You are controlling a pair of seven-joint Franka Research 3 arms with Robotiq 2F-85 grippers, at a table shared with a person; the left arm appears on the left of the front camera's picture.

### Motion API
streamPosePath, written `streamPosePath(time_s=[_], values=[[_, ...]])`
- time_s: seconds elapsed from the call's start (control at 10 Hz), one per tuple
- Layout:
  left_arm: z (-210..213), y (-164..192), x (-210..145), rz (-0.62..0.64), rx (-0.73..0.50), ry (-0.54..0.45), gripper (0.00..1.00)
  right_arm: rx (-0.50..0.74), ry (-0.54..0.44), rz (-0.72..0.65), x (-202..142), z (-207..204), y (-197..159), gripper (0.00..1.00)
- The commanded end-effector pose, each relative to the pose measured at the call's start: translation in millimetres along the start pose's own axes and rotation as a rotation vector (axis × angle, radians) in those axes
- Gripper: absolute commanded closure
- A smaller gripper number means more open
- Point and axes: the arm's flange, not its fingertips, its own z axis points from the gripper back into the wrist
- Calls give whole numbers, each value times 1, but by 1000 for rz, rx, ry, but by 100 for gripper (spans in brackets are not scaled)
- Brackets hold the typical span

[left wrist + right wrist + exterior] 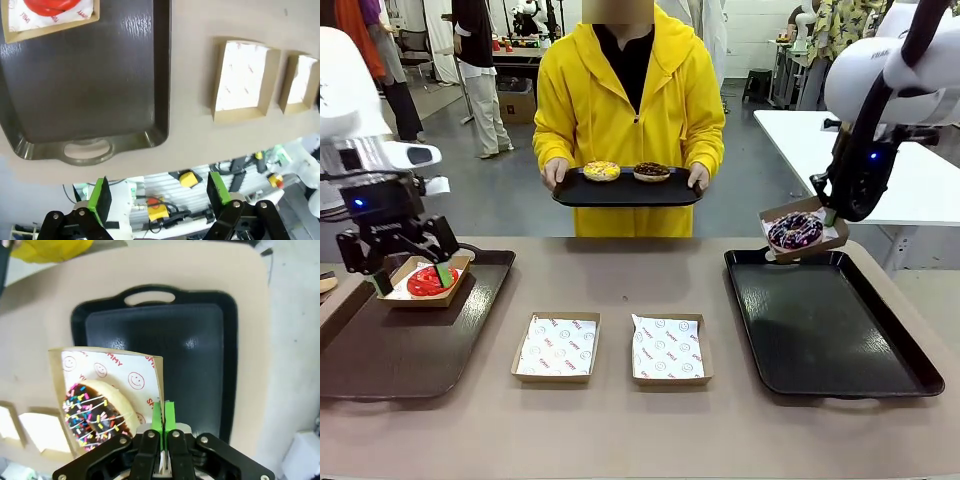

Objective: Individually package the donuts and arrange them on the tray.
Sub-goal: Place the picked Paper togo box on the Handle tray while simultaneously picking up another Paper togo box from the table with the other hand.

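Front view, left tray (380, 350): the red donut (428, 283) sits boxed at the far end, so by my count one of four is done.
Left gripper (413, 280): fingers spread apart with nothing between them. It is raised over that tray, and in the left wrist view the boxed red donut lies off to one side of it, untouched.
Empty boxes (557, 347): two paper-lined ones lie side by side on the table, well apart from both grippers, waiting to be filled.
Person's tray (625, 192): the yellow donut (601, 171) and chocolate donut (651, 172) are unpackaged, across the table and far from either gripper.
Right gripper (830, 215): pads pinched together on the side wall of a tilted box (785, 212). The dark purple donut (795, 232) lies inside, just beside the fingers.
Right tray (840, 330): bare, with the held box hanging over its far left corner, not yet set down.
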Motion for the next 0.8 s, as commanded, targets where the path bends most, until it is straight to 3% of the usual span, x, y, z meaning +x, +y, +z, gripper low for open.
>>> streamPosePath(time_s=[0.0,0.4,0.5,0.7], values=[[-18,-19,1,39,67,-63,0,24,22,13,7,-16,-5,98],[-40,-54,-5,22,38,-170,0,0,0,0,0,0,0,98],[-28,-43,2,18,38,-120,0,0,0,0,0,0,0,98],[-28,-43,2,18,38,-120,0,0,0,0,0,0,0,98]])
